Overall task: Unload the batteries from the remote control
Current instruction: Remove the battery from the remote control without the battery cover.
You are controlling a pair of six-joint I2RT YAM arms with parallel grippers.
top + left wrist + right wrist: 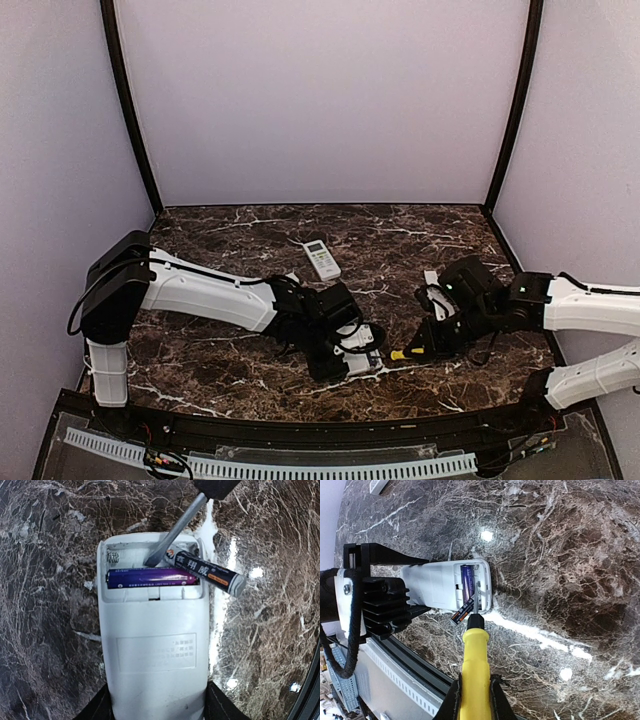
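The left gripper [157,702] is clamping the remote [155,645], and the right gripper [475,700] is gripping the screwdriver [474,662] with its tip in the open compartment [127,555], where a purple battery [150,577] is lying flat and a black battery [210,572] is tilting out toward 3 o'clock in the left wrist view.

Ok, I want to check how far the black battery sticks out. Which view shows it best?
Left wrist: the black battery lies close and sharp, angled out over the rim of the remote, the screwdriver blade at its inner end. Right wrist shows it small, beside the blade. Top external cannot resolve it.
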